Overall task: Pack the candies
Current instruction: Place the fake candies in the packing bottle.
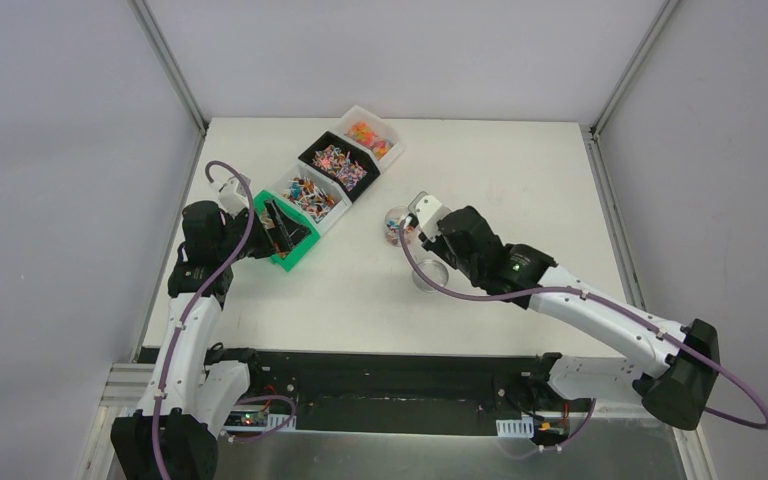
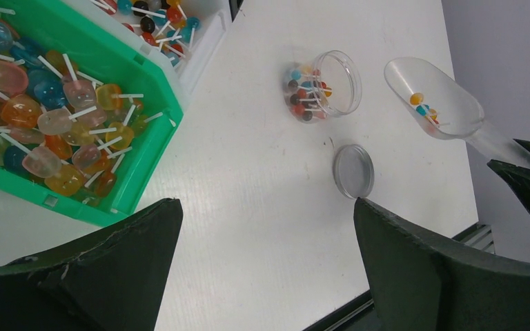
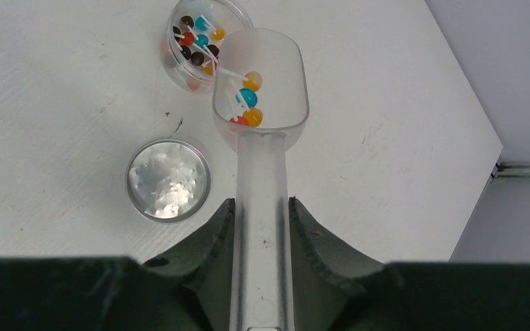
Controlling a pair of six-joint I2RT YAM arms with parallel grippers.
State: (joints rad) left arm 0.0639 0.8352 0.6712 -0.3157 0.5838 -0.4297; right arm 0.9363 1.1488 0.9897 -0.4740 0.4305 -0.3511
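Candies (image 3: 247, 100) are confirmed in three places. A few lie in the bowl of a clear scoop (image 3: 262, 69), centre frame in the right wrist view. More fill the clear jar (image 3: 192, 43) at upper left. A large heap sits in the green bin (image 2: 153, 96), upper left of the left wrist view. I see the right hand (image 3: 261, 221) closed narrow on the scoop's handle. The scoop's tip overlaps the jar's rim; I cannot tell whether they touch. The lid (image 3: 168, 179) lies flat on the worktop (image 3: 386, 138), left of the handle. The left hand (image 2: 269, 227) stands wide, holding nothing, above the green bin.
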